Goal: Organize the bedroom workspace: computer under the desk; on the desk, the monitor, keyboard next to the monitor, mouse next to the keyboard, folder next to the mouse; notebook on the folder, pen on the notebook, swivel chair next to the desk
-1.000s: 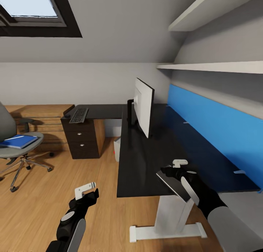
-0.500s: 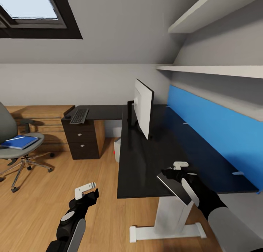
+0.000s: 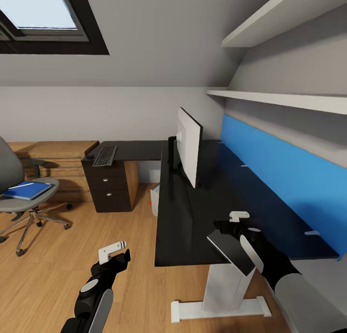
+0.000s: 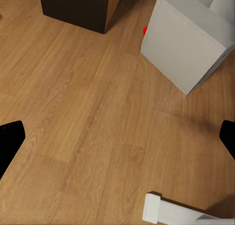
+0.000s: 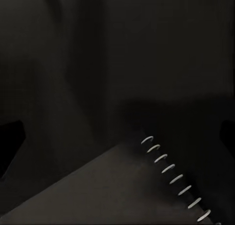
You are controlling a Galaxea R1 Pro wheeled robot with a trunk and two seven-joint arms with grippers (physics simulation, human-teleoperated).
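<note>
On the swivel chair (image 3: pixel 21 200), the folder (image 3: pixel 26 190).

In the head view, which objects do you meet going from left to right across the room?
Grey padded swivel chair carrying the flat blue folder → slim dark keyboard on the short black desk with drawers → wide white-backed monitor → blue wall panel.

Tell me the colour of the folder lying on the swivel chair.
Bright blue; the folder shows best in the head view.
</note>
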